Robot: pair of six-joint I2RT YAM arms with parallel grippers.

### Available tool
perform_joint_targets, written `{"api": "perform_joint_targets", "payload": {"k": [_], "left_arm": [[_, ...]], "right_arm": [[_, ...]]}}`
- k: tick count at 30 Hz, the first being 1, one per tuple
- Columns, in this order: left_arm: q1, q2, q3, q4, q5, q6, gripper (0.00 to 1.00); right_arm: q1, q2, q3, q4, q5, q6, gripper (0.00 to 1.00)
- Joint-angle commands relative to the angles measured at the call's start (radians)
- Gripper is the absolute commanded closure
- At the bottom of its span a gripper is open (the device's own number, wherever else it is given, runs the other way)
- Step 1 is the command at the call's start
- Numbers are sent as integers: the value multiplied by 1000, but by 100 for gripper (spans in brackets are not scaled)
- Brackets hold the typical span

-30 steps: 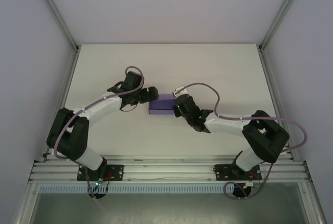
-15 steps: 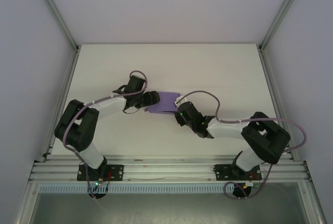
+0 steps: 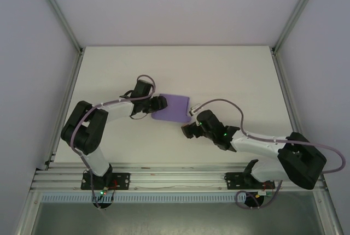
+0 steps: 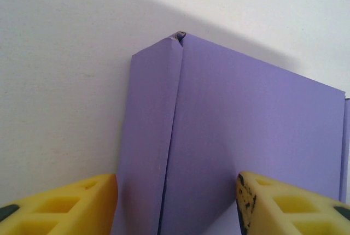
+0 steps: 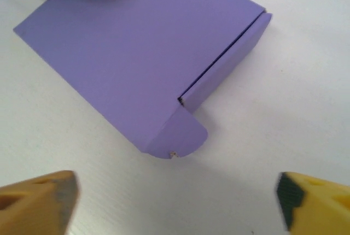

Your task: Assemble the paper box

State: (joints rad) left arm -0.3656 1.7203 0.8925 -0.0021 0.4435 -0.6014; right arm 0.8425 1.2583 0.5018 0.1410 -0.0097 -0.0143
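Left wrist view: the left gripper [image 4: 176, 207] is seen with its two yellow fingers [image 4: 65, 205] at the lower corners of the frame, set well apart. The near edge of the paper box [image 4: 246, 125] lies in the gap between them. The left finger is just beside a narrow folded side strip [image 4: 150, 136] of the box, and the right finger overlaps the broad purple face. It cannot be told whether the pads press on the card.

In the right wrist view, the right gripper [image 5: 178, 197] is held wide, one finger at the lower left and one at the lower right of the frame. Bare white table [image 5: 284, 109] is seen between them, and nothing is held. The box [image 5: 142, 49] lies above, in the upper left half of the frame, apart from this gripper. A small rounded tab [image 5: 183, 134] sticks out at its nearest corner.

In the top external view, the box [image 3: 171, 108] lies flat near the middle of the table [image 3: 229, 76]. The left gripper [image 3: 158, 103] is touching its left edge. The right gripper [image 3: 188, 131] is placed just below and right of the box, not touching it.
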Motion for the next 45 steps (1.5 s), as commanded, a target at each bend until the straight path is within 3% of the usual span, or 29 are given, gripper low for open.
{"api": "perform_joint_targets", "payload": {"k": [1,7,16,23,30,35,45], "left_arm": [[25,45,-22,13,27,19,45],[60,54,-74,103,142,-29,54],[118,22,-161,206,229,-88,69],[159,36,-213,273,296,-121,82],[203,53,-269,392,381,-156,83],[204,53,-252,351,379,-115,82],[204,47,-223,357,403,-98,81]], "right_arm": [[-48,-12,39,-37,43,115,0],[-184,58,183,-163,-62,367,0],[-232,227,355,-204,-229,483,0],[-261,382,403,-102,-352,568,4],[-270,463,439,-50,-441,598,5],[-279,497,448,39,-523,633,10],[-306,552,446,249,-673,746,36]]}}
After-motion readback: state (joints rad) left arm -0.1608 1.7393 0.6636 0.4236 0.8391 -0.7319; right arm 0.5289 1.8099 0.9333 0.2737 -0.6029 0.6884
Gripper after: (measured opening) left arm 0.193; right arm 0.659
